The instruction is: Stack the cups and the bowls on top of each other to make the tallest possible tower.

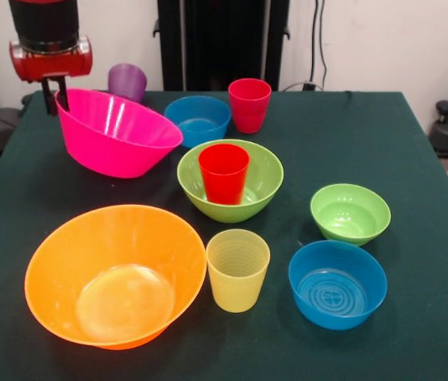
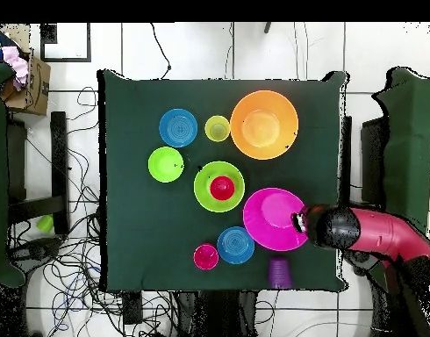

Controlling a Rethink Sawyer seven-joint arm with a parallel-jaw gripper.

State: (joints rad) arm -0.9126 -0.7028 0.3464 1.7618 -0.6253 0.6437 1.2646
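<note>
Pink first: I've got the gripper clamped on the rim of the hot pink bowl over at about 10 o'clock on the table. One finger is inside the wall, and the bowl hangs tilted with its mouth tipped toward the right. Purple cup sits right behind it near the far edge. Down at 7 o'clock is the big orange bowl, upright, and the ribbed yellow cup stands just beside it. Dead centre, the medium green bowl has the bright red cup standing inside it. Behind that, around 12, a blue bowl and the pinkish-red cup sit side by side. Off toward 4 o'clock are the small green bowl and the other blue bowl, close together.
</note>
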